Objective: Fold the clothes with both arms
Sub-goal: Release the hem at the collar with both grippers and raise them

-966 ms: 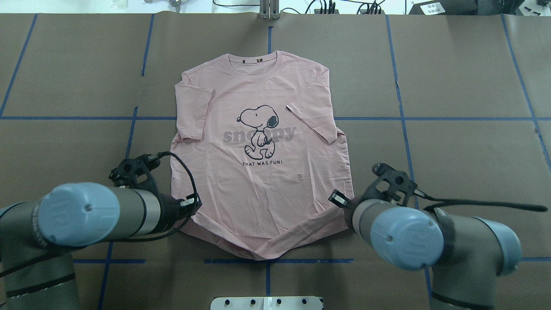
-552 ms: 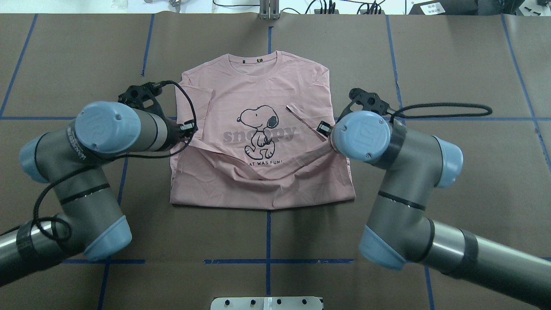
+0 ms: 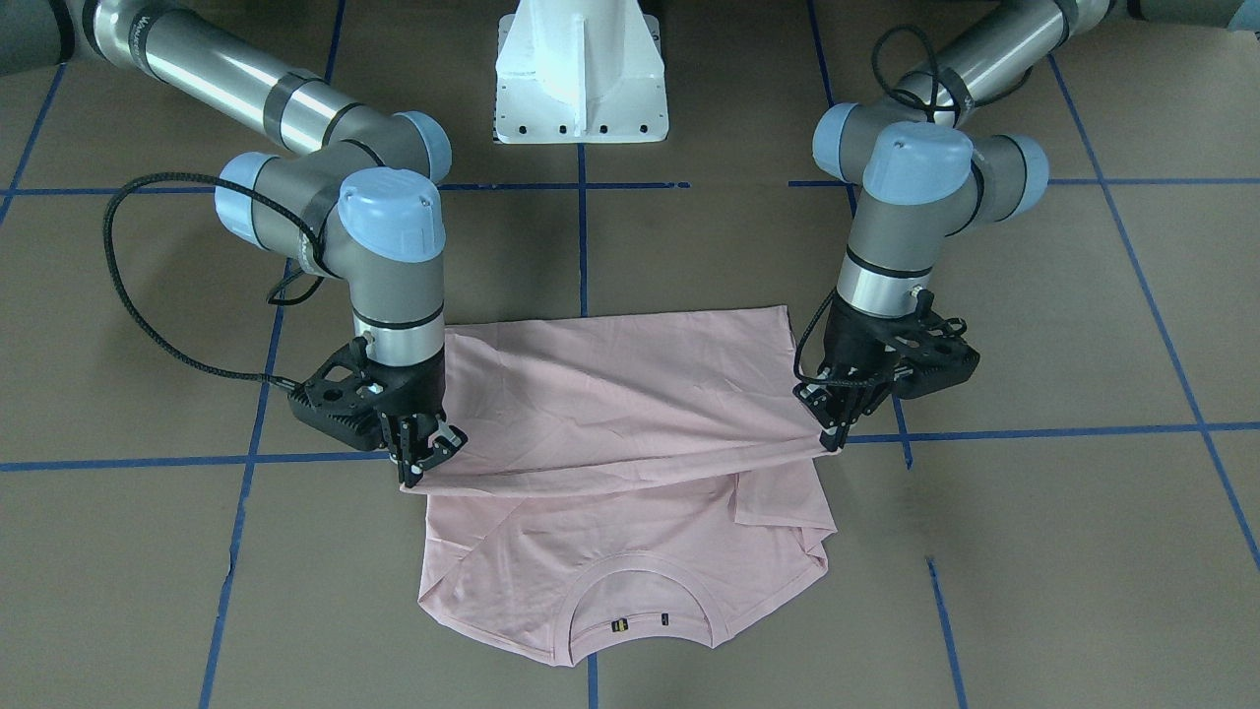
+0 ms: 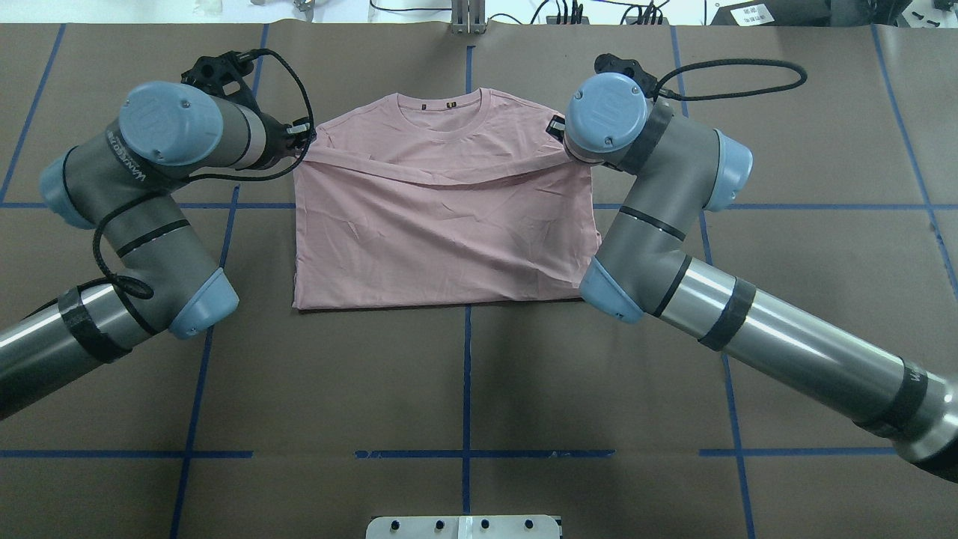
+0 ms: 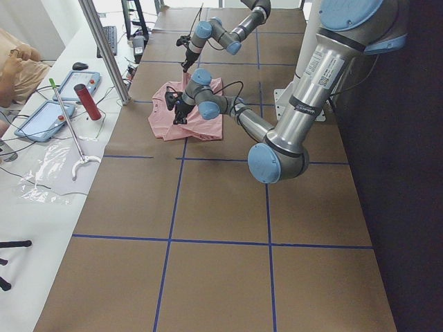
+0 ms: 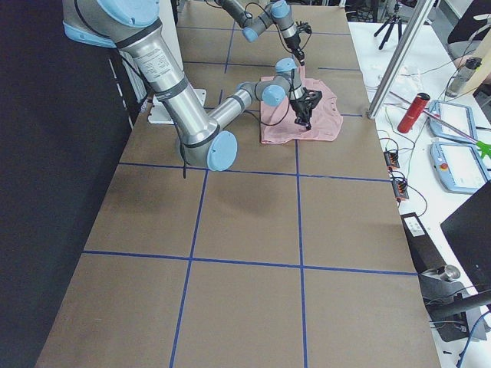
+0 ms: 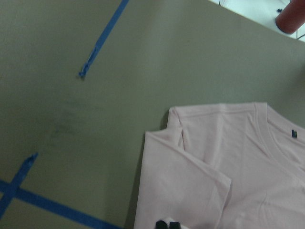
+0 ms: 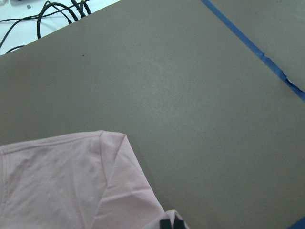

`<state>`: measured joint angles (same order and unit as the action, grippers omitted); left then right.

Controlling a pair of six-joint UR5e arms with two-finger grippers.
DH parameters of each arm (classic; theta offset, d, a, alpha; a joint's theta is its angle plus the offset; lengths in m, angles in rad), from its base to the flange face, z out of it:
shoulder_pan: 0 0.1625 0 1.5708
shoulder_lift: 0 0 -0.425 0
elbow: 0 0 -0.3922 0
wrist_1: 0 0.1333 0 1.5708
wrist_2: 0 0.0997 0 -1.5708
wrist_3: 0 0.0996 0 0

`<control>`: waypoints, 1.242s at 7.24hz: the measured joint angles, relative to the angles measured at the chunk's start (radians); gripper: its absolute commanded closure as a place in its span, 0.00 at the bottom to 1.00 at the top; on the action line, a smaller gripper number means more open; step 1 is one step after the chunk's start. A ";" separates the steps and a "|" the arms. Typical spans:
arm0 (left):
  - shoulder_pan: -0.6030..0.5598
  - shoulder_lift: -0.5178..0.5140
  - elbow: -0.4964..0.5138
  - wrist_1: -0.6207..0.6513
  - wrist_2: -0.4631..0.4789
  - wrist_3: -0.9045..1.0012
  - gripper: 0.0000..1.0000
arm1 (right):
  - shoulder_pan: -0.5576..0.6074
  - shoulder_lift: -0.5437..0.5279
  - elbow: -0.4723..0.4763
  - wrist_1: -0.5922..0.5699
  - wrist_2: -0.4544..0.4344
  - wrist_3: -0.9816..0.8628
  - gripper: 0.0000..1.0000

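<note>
The pale pink T-shirt [image 4: 441, 239] lies folded on the brown table, its lower half drawn over the front so the plain back faces up and the print is hidden. The collar [image 3: 640, 601] stays uncovered at the far end. My left gripper [image 3: 835, 435] is shut on one hem corner, held just above the shoulder. My right gripper [image 3: 418, 471] is shut on the other hem corner. The hem stretches between them as a raised edge. In the overhead view the left gripper [image 4: 305, 141] shows beside the sleeve; the right one is hidden under its wrist.
The white pedestal base [image 3: 581, 69] stands at the robot's side. Blue tape lines [image 4: 465, 389] cross the brown table cover. Beyond the far edge are a metal post [image 6: 399, 57], a red cylinder [image 6: 414, 113], tablets and cables.
Both grippers have carried the hem from the near edge across the shirt toward the collar. The Snoopy print is now covered by the plain back.
</note>
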<state>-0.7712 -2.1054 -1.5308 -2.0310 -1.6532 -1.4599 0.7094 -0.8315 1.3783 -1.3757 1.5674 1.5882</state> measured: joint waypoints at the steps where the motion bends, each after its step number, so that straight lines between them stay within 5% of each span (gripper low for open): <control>1: -0.013 -0.029 0.045 -0.010 0.002 0.008 1.00 | 0.020 0.021 -0.042 0.005 0.008 -0.029 1.00; 6: -0.046 -0.093 0.242 -0.150 0.004 0.047 1.00 | 0.059 0.149 -0.285 0.084 0.014 -0.083 1.00; 9: -0.045 -0.116 0.341 -0.252 0.004 0.046 1.00 | 0.058 0.156 -0.340 0.108 0.014 -0.085 1.00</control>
<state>-0.8164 -2.2218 -1.1894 -2.2828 -1.6490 -1.4141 0.7675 -0.6751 1.0387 -1.2681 1.5809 1.5034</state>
